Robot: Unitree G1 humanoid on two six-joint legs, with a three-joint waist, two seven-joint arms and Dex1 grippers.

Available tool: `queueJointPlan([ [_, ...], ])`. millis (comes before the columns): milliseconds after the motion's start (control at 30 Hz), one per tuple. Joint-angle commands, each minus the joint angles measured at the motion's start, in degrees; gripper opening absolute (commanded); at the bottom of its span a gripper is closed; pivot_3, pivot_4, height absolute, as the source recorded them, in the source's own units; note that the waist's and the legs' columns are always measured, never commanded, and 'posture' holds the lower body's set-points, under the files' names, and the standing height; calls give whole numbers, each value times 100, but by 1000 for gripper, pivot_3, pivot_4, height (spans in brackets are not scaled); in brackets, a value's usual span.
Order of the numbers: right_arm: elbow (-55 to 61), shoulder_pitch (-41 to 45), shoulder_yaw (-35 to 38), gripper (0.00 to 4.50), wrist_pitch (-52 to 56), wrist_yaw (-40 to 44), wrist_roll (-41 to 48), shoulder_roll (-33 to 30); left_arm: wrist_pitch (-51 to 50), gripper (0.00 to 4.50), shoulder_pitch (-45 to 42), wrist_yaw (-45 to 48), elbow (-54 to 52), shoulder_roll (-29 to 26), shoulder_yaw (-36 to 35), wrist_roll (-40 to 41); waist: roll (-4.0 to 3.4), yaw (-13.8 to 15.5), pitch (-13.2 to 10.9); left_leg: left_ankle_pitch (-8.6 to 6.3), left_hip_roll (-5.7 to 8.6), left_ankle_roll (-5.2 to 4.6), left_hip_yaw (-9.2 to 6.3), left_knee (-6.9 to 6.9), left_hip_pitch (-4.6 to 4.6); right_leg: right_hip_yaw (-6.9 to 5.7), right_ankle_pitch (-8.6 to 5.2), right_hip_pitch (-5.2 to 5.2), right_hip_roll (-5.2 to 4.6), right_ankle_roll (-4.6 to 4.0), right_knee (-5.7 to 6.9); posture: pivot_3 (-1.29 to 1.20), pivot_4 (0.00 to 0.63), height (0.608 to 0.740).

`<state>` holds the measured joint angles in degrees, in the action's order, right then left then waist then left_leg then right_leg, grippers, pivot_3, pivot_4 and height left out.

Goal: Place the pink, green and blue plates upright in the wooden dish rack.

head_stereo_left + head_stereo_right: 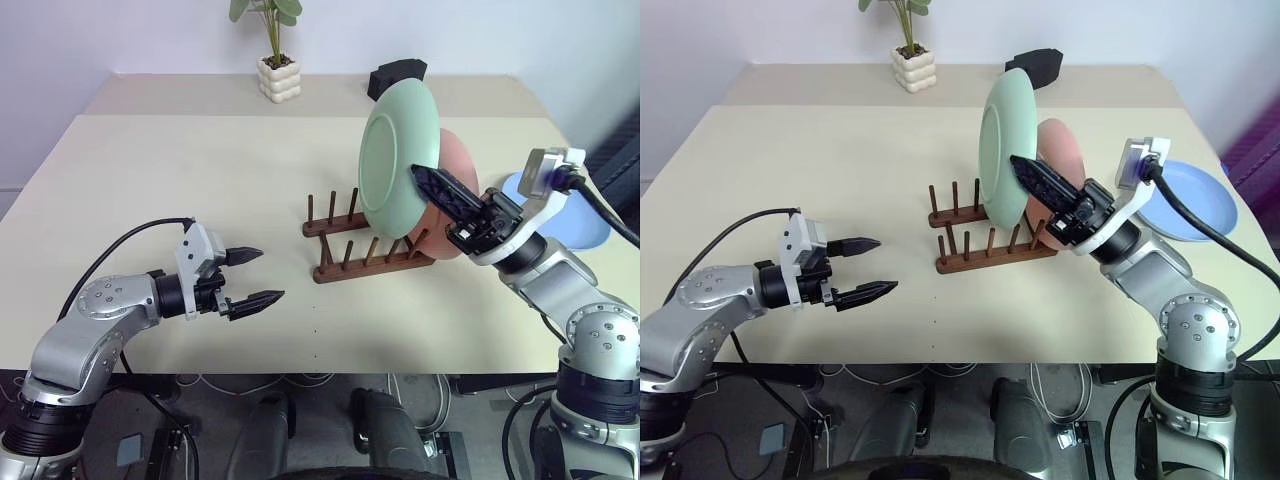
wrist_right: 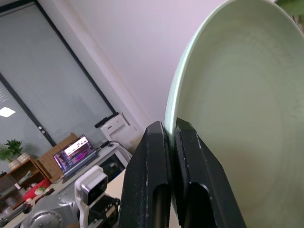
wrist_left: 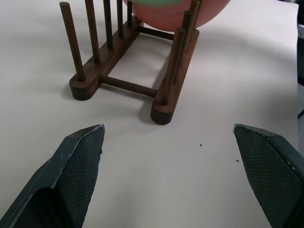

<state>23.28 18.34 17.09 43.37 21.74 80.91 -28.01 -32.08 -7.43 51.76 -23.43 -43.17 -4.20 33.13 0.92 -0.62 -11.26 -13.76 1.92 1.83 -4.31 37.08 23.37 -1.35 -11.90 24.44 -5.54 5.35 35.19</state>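
Right tool (image 1: 432, 182) is clamped on the rim of the green plate (image 1: 395, 160), holding it upright above the rack (image 1: 365, 245), just in front of the pink plate (image 1: 455, 185), which stands upright in the rack's right end. Blue plate (image 1: 1195, 200) lies flat on the bench (image 1: 150, 170) right of the rack, behind the right arm. Left tool (image 1: 255, 277) hovers over the bench left of the rack, jaws spread wide, holding nothing.

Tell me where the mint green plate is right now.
In the left eye view, the round mint green plate is held upright by the right gripper, above the dark wooden dish rack and just in front of the salmon pink plate standing there.
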Motion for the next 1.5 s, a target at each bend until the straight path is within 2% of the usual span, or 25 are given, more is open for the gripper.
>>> queueJointPlan([
  [33, 54, -12, 30, 0, -72, 125, 39, 13, 42, 4445, -4, 20, -135, -71, -195, 53, 0, 1, 0, 0, 0, 0, 0, 0, 0, 0, 0, 0, 0, 0, 0, 0, 150, 739],
  [1167, -119, 67, -1, 0, 111, 197, -87, -128, 41, 4445, 66, -112, -222, -15, -103, 46, 0, 1, 0, -3, -24, -3, 9, -1, 0, 0, 0, 1, 6, -1, -6, 0, 150, 739],
  [1300, -106, 65, 5, 1292, 103, 189, -98, -131, 49, 4500, 64, -115, -221, -8, -92, 40, 0, 1, 0, -3, -25, -4, 9, -1, 1, 0, -1, 1, 6, -1, -7, 0, 150, 739],
  [1500, -96, 83, 18, 4431, 68, 161, -157, -133, 59, 4500, 44, -118, -209, 19, -65, 25, 0, 2, 0, -3, -25, -4, 10, -1, 1, 0, 0, 1, 6, -1, -7, 0, 150, 739],
])
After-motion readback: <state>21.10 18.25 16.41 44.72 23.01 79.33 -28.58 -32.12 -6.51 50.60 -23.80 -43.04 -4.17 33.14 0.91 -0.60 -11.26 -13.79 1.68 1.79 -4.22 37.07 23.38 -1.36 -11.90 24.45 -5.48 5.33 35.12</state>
